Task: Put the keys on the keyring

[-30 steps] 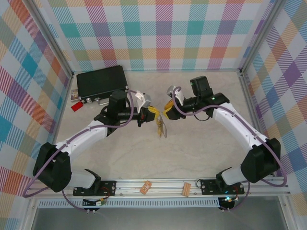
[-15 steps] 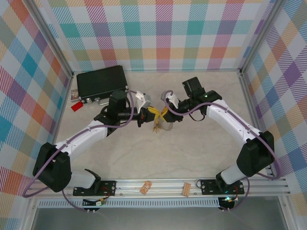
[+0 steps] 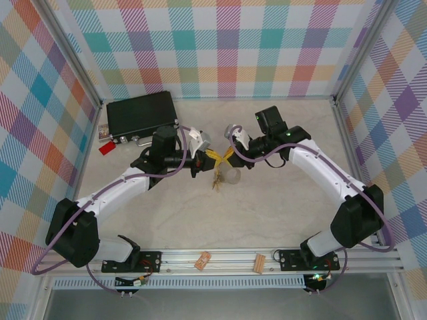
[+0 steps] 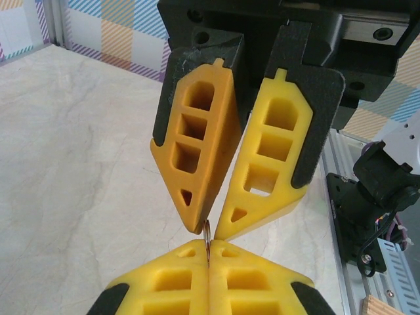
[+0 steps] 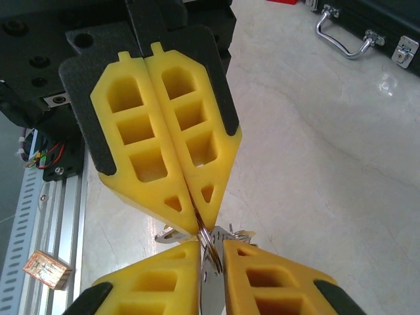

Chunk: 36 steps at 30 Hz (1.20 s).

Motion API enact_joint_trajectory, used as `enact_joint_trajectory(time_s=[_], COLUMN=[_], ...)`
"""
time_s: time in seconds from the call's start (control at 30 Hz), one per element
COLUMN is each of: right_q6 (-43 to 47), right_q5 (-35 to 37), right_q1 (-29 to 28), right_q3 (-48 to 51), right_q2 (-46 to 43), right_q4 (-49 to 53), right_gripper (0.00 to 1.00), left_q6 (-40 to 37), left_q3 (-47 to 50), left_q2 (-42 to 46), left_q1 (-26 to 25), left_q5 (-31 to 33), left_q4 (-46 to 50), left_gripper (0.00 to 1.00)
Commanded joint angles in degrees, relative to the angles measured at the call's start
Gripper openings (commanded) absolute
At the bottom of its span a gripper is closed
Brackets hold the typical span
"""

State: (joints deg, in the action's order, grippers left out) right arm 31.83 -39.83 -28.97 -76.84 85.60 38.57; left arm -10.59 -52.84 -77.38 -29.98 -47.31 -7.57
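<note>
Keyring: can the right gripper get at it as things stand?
Probably yes. The left gripper pinches the keyring at its fingertips, and the right gripper has a finger on each side of it.

Both arms reach inward over the table's middle, grippers tip to tip. The left gripper (image 3: 205, 156) is clamped tight; the right gripper (image 3: 229, 157) has its 2 fingers nearly together.

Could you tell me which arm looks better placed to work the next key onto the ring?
Probably the right. The left gripper is shut on the ring, steadying it, while the right gripper meets it tip to tip, jaws slightly apart around the ring.
</note>
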Motion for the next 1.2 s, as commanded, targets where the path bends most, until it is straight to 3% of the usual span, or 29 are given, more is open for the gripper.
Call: enact_joint_trajectory(time_s=[0.0, 0.2, 0.33, 0.47, 0.77, 0.9, 0.97, 1.17], right_q6=[1.3, 1.6, 1.4, 1.2, -0.3, -2.5, -3.8, -10.7], right_q5=[-1.7, -2.1, -2.4, -2.6, -2.0, -1.4, -1.0, -2.1], right_q1=[-0.4, -0.8, -1.0, -1.0, -1.4, -1.2, -0.9, 1.1], right_q3=[0.3, 0.1, 0.1, 0.1, 1.3, 4.4, 6.3, 14.3], right_q2=[-0.7, 0.1, 0.2, 0.2, -0.5, -3.4, -5.0, -11.1], right_q4=[-0.4, 0.3, 0.0, 0.0, -2.4, -8.1, -11.5, -26.2], right_gripper=[0.16, 0.17, 0.12, 0.0, 0.0, 0.0, 0.0, 0.0], left_q6=[-1.3, -1.5, -1.5, -1.6, -1.3, 0.2, 2.5, 7.7], left_q3=[-2.4, -2.4, -2.5, -2.8, -2.2, -0.5, 0.9, 7.2], left_q2=[0.8, 1.0, 0.8, 0.6, 1.3, 3.1, 4.4, 8.8], left_q1=[-0.5, -0.7, -1.0, -1.1, -1.3, -1.2, -1.1, 0.4], left_q5=[-1.2, -0.9, -0.9, -0.8, 0.8, 3.8, 7.1, 10.8], left_q4=[-0.7, -0.5, -0.4, -0.2, -0.9, -3.8, -6.8, -18.3], left_gripper=[0.0, 0.0, 0.0, 0.0, 0.0, 0.16, 0.31, 0.42])
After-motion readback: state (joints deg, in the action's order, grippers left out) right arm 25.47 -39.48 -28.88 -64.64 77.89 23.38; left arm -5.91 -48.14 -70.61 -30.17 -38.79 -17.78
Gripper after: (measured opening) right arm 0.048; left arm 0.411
